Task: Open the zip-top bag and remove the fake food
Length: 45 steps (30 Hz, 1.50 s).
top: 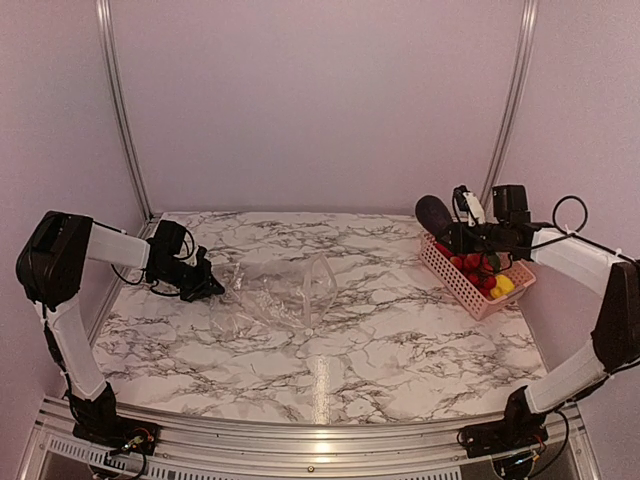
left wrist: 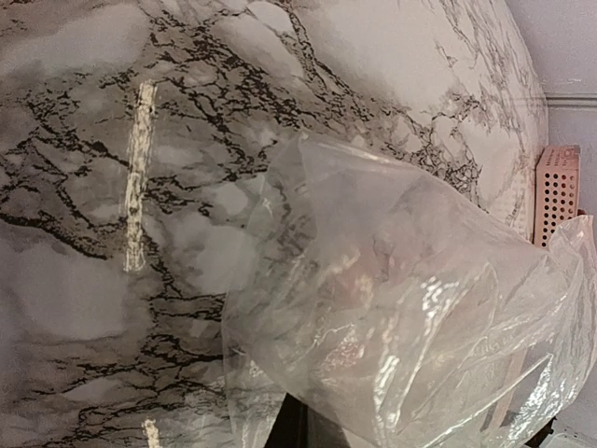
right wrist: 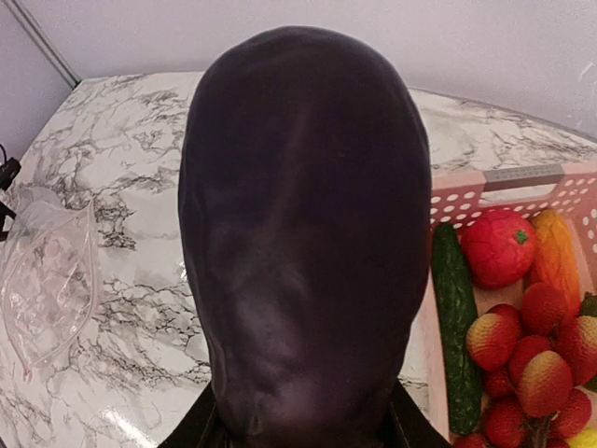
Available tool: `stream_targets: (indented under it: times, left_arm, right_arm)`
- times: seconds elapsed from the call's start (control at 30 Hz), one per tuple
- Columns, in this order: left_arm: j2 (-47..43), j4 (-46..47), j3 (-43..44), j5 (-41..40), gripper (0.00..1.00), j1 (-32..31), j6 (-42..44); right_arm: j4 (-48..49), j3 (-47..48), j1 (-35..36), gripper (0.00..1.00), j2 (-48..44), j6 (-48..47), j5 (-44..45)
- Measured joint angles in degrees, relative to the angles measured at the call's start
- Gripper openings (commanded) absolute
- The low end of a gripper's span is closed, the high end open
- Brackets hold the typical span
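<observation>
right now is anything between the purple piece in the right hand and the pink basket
Nothing visible does. The right hand holds the purple piece in open air beside the pink basket; only fake food already inside could crowd it.

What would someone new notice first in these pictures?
A dark purple eggplant fills the right wrist view, gripped by the right pincer just beside the pink basket of fake food at the table's right. The clear zip-top bag lies crumpled mid-table, the left pincer at its left edge.
</observation>
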Motion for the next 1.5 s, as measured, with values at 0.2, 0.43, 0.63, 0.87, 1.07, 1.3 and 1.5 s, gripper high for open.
stream_targets:
  times: [0.2, 0.43, 0.63, 0.87, 1.07, 1.3, 1.5]
  left_arm:
    - [0.0, 0.0, 0.0, 0.2, 0.00, 0.0, 0.0]
    - [0.0, 0.0, 0.0, 0.6, 0.00, 0.0, 0.2]
    - [-0.2, -0.3, 0.0, 0.6, 0.00, 0.0, 0.6]
    - [-0.4, -0.9, 0.0, 0.6, 0.00, 0.0, 1.6]
    - [-0.4, -1.6, 0.1, 0.6, 0.00, 0.0, 2.0]
    - [-0.4, -1.7, 0.2, 1.0, 0.00, 0.0, 2.0]
    - [-0.7, -1.7, 0.2, 1.2, 0.00, 0.0, 1.5]
  right_arm:
    - [0.0, 8.6, -11.6, 0.33, 5.6, 0.1, 0.6]
    - [-3.5, 15.6, -15.7, 0.33, 15.2, -6.0, 6.7]
    - [-6.5, 17.5, -16.1, 0.34, 21.0, -11.3, 11.6]
    - [-7.5, 19.6, -17.4, 0.55, 25.5, -14.5, 15.0]
    - [-9.0, 25.6, -17.7, 0.67, 29.5, -15.2, 14.7]
    - [-9.9, 27.0, -17.7, 0.68, 28.7, -14.6, 12.1]
    - [-10.3, 27.0, -15.5, 0.67, 24.0, -13.1, 9.8]
